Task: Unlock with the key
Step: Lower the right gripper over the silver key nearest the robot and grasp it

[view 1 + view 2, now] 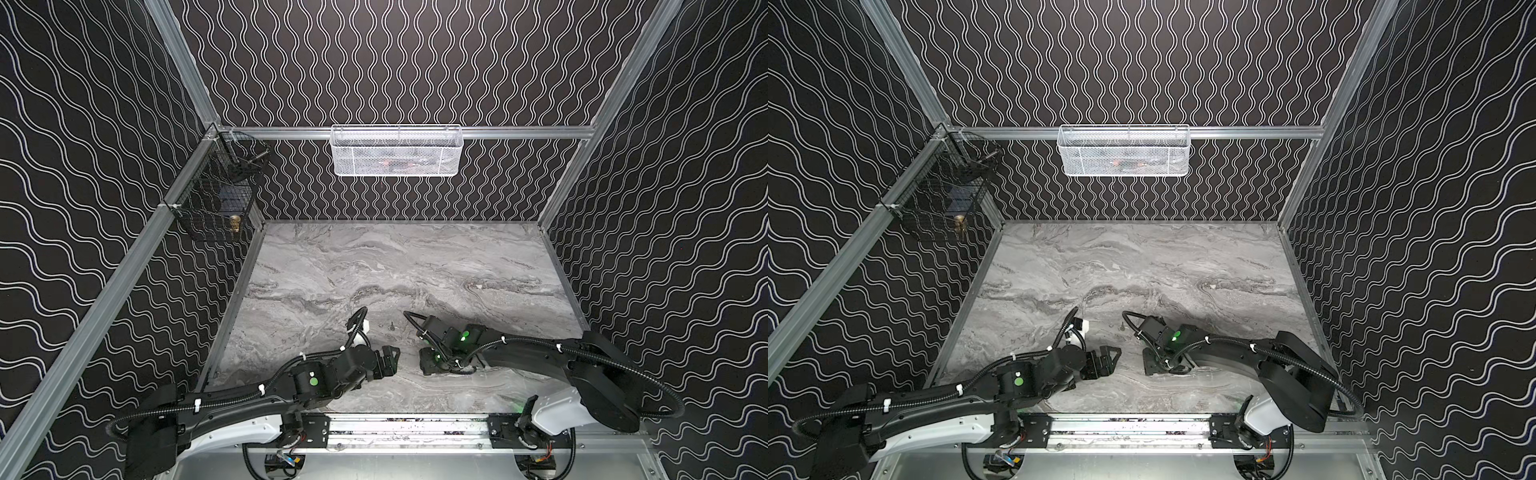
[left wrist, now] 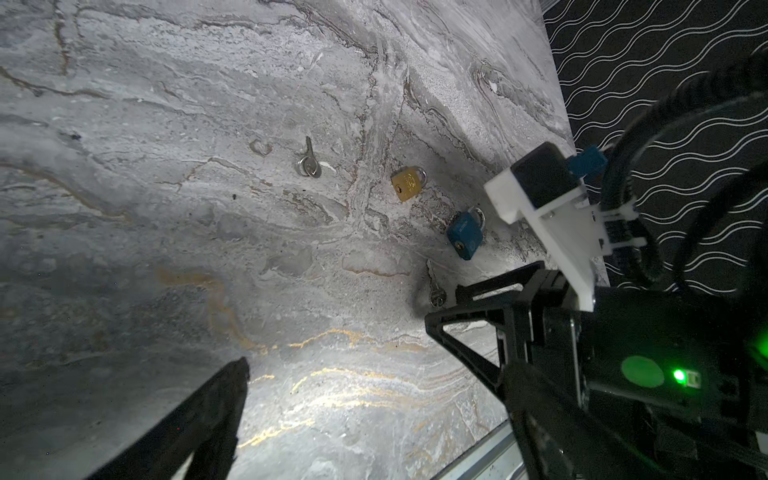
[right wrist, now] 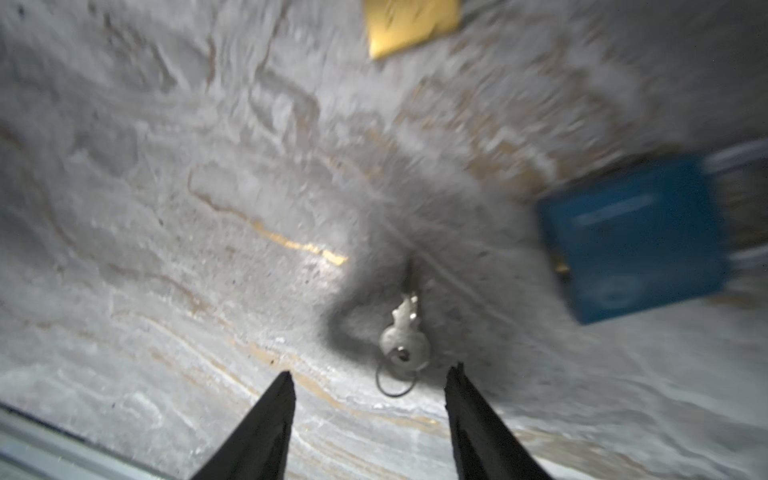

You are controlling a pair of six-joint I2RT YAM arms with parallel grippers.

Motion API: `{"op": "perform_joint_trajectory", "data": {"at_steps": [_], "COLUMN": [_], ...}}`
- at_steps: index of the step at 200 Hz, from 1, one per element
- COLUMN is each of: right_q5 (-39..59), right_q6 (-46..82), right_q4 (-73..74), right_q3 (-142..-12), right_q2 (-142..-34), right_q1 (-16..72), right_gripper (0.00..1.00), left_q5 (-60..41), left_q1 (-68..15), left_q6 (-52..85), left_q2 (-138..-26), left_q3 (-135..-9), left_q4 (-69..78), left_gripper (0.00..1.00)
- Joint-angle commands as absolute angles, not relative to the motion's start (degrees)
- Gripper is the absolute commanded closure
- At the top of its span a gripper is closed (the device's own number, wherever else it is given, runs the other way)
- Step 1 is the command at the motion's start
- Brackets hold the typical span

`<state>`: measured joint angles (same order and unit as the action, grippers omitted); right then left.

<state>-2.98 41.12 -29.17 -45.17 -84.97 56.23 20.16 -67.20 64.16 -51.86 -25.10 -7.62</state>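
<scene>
The right gripper (image 3: 372,370) is hanging low over the worktop (image 1: 374,266) near the middle of its front edge, jaws standing apart and gripping nothing. The small silver key (image 3: 405,345) is lying flat just beyond the tips, though the blurred wrist view is leaving any contact with its ring unclear. The blue padlock (image 3: 631,237), brass padlock (image 2: 408,183) and a second key (image 2: 309,164) are lying close by, while the left gripper (image 1: 390,361) is hovering alongside, spread wide and empty.
</scene>
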Motion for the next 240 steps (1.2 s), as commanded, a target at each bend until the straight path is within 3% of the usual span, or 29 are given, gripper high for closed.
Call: {"op": "perform_joint_trajectory", "data": {"at_steps": [1,25,110,146,188,240], "right_q5": [-6.1,-2.9,-5.8,-5.9,-4.1,-4.3], "right_q6": [41.5,39.8,39.0,37.9,36.4,35.2], "right_q4": [-33.7,-33.1,-36.4,-36.7,-34.8,-33.8], "right_q3": [-46.0,-47.1,-48.9,-48.6,-47.4,-47.0], "right_q2": [-85.0,-86.5,-90.1,-91.1,-90.6,-90.4], "right_q1": [56.3,56.7,58.5,58.5,58.5,58.5], "right_gripper": [0.42,0.45,0.56,0.67,0.71,0.83], "left_q5": [21.0,21.9,21.4,20.5,20.1,20.3], "left_q1": [-67.2,-67.2,-67.2,-67.2,-67.3,-67.2], "left_q6": [64.8,65.4,67.0,66.7,66.8,67.0], "left_q2": [-51.5,-51.3,-51.0,-52.3,-53.0,-52.2], "left_q3": [-24.9,-24.7,-23.0,-23.3,-23.2,-22.9], "left_q4": [-7.3,-7.2,-5.1,-3.6,-3.0,-3.0], "left_gripper": [0.01,0.01,0.01,0.01,0.01,0.01]}}
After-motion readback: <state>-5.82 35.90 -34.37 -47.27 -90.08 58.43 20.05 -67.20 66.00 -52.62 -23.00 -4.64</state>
